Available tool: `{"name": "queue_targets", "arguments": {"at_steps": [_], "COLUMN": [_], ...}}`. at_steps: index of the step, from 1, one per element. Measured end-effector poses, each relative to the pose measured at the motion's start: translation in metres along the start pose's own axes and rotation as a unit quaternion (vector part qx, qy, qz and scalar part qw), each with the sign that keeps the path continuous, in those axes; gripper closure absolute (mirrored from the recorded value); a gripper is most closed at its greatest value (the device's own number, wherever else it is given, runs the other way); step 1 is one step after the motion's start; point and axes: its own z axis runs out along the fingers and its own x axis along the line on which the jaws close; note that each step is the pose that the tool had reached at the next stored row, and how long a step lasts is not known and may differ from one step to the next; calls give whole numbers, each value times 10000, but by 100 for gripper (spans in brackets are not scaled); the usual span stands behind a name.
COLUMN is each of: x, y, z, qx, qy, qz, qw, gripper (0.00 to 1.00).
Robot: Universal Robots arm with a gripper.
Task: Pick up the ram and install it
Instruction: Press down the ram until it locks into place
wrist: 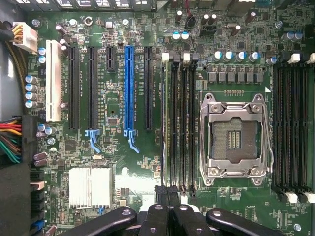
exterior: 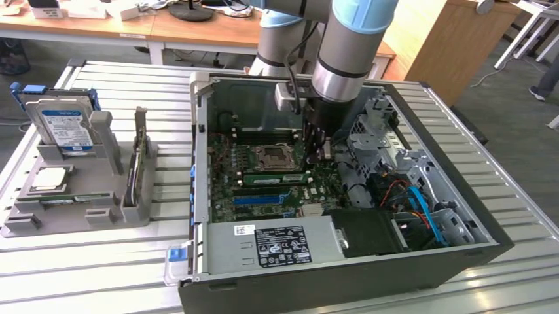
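Well past the pickup, judging by where things lie. Shows the ram (exterior: 275,177) already down inside the open computer case (exterior: 349,281), lying level along a black slot just on the near side of the empty processor socket (exterior: 275,156) in the exterior view. Seen edge-on in the wrist view, in the memory slot between the socket and the long blue slot (wrist: 129,88).

Puts the gripper (exterior: 319,154) at the stick's end toward the exterior view's right, with the fingers (wrist: 157,216) drawn fully together and their tips touching or just above that end. Cannot tell whether pinching the board's edge or merely bearing down on it. Cannot tell, either, whether the stick is pressed fully home. Carrying looks done; seating unconfirmed, and the arm not yet clear of the case.

Around the work:
- Crowded on the exterior view's right by a metal drive cage and blue cables (exterior: 417,199).
- Bounded near by the power supply (exterior: 271,245).
- Well apart on the exterior view's left, a grey holder (exterior: 78,219) with the blue-labelled hard drive (exterior: 65,127) upright and a square silver chip (exterior: 51,178) flat.

Nothing visibly blocking the slot itself.
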Motion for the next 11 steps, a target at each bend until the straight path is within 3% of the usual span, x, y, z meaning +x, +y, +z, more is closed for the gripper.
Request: {"name": "queue_targets", "arguments": {"at_steps": [11], "x": [0], "y": [0], "z": [39], "qx": [0], "qy": [0], "qz": [0], "qw": [10000], "gripper": [89]}}
